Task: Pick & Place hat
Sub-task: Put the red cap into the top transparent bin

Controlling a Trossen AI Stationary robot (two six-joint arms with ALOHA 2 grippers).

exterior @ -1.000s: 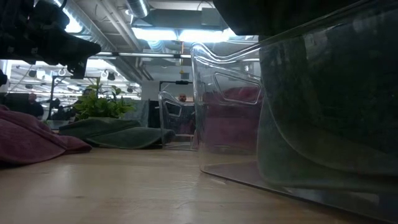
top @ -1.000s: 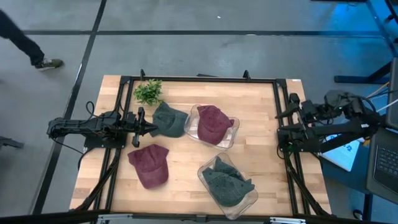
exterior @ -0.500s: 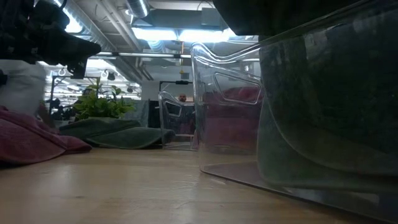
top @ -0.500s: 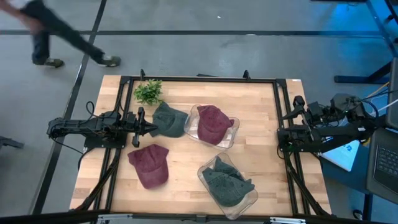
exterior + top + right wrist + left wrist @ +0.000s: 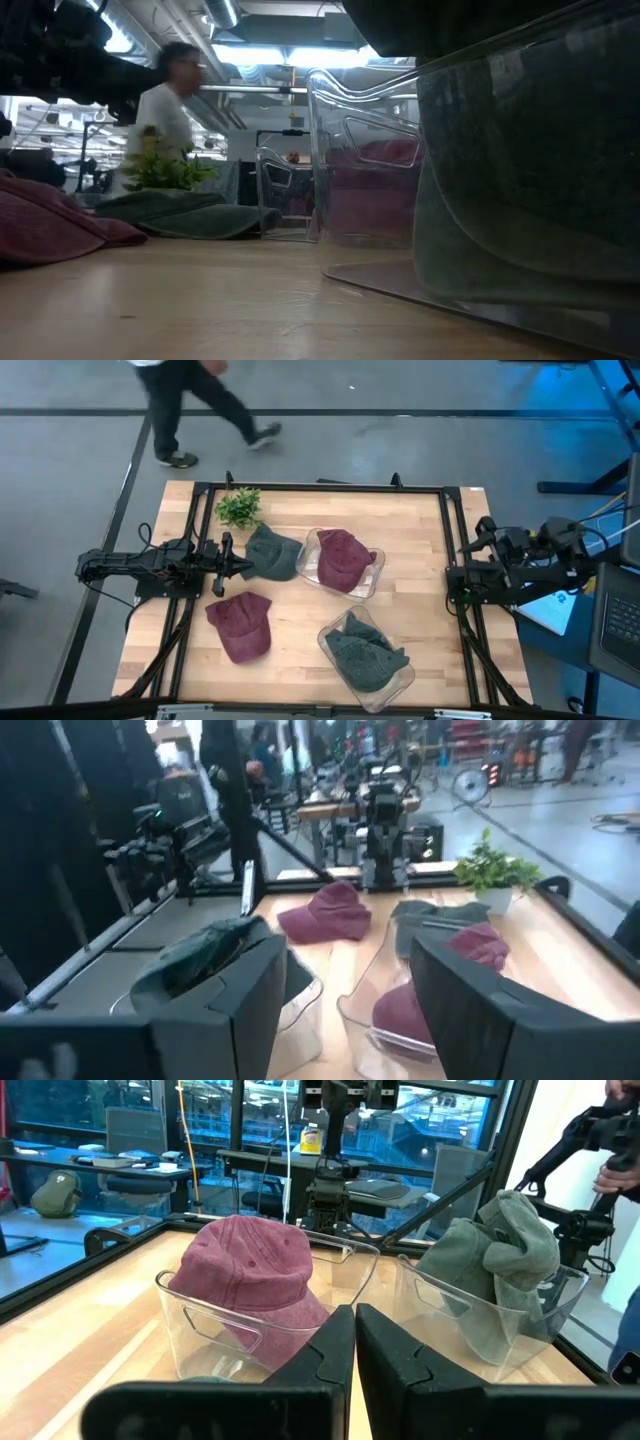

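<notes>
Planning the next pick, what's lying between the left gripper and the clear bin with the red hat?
The loose green hat lies between the left gripper and that bin, seen in the high view.

Four hats on the worktop, two loose and two in clear bins.
A green hat (image 5: 272,552) lay flat just left of the clear bin (image 5: 372,582) holding a maroon hat (image 5: 341,558); a second maroon hat (image 5: 241,625) lay loose below-left of that bin, and a crumpled green hat (image 5: 364,652) filled a second bin (image 5: 404,678) below it.

High view looks straight down, low view skims the table (image 5: 420,540) — both wrist views share the red-hat bin (image 5: 255,1315).
</notes>
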